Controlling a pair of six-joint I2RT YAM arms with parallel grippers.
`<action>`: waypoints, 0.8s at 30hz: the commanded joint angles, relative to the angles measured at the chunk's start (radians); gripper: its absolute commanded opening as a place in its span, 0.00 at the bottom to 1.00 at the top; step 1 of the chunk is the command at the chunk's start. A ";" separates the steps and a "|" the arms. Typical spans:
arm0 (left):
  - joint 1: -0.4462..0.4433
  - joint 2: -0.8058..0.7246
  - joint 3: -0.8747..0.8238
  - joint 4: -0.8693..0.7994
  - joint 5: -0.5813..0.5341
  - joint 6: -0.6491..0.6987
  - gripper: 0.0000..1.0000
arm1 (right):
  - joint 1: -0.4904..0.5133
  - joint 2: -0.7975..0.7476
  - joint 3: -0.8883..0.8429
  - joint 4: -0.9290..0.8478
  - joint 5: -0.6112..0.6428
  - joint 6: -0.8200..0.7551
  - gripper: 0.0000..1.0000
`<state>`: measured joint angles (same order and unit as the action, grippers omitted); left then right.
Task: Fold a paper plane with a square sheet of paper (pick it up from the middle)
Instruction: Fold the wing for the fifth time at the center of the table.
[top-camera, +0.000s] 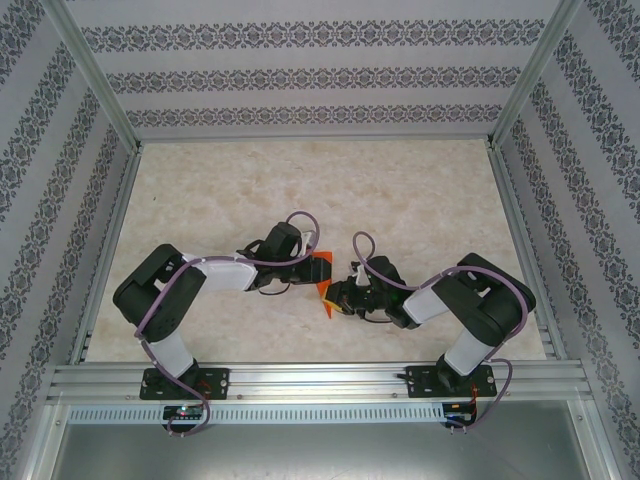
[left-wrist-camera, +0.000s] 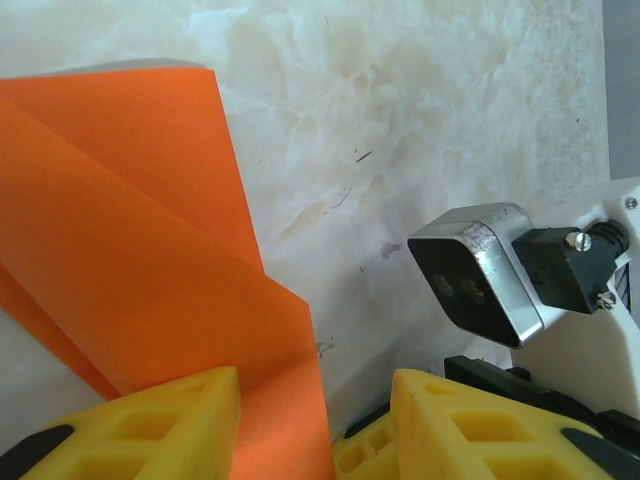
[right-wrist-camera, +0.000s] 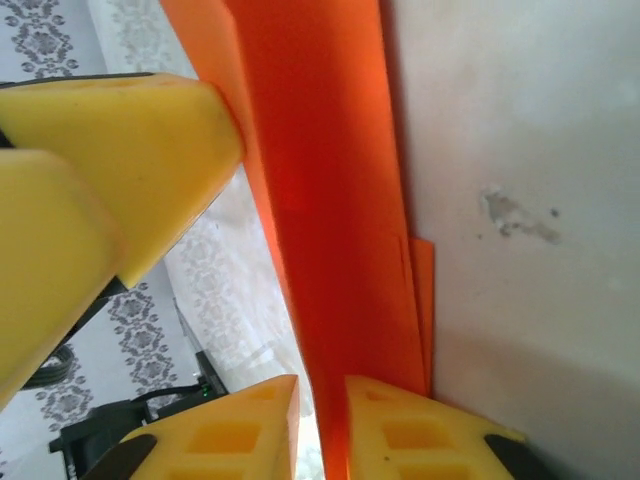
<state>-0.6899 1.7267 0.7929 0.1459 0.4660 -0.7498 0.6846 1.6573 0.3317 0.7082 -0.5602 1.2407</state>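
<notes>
Rail: an aluminium rail (top-camera: 320, 375) runs along the table's near edge, and both arm bases are bolted on it.
Left arm: it rises from the rail's left part and reaches inward over the rail's middle.
Right arm: it rises from the rail's right part and bends inward towards the same spot.
Sheet of paper: the orange sheet of paper (top-camera: 324, 298) (left-wrist-camera: 150, 250) (right-wrist-camera: 330, 250) is folded over on itself. It is held off the table (top-camera: 400, 200), just beyond the rail's middle, between the two grippers.
Left gripper: the left gripper (top-camera: 312, 268) (left-wrist-camera: 312, 400) is on the side of the sheet farther from the rail. Its fingers (right-wrist-camera: 130, 150) stand apart. The sheet passes between them, lying against one finger with a gap to the other.
Right gripper: the right gripper (top-camera: 338, 298) (right-wrist-camera: 322, 400) is on the sheet's rail-side end. Its fingers are close together with the folded edge in the narrow slot between them. Whether they pinch it cannot be told.
Wrist camera: the right arm's silver camera (left-wrist-camera: 475, 280) sits just beside the left gripper.
Walls: patterned panels (top-camera: 320, 75) stand well beyond the rail, at the table's far edge.
</notes>
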 joint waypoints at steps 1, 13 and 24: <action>-0.012 0.023 0.029 0.046 0.018 0.000 0.46 | -0.008 -0.028 0.046 -0.062 0.029 -0.053 0.23; -0.011 0.054 0.046 0.054 0.025 -0.003 0.46 | -0.008 -0.132 0.117 -0.353 0.145 -0.190 0.26; -0.012 0.059 0.054 0.057 0.029 -0.009 0.46 | -0.010 -0.072 0.123 -0.266 0.150 -0.175 0.18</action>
<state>-0.6899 1.7771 0.8261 0.1688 0.4736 -0.7563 0.6846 1.5635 0.4328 0.3923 -0.4416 1.0767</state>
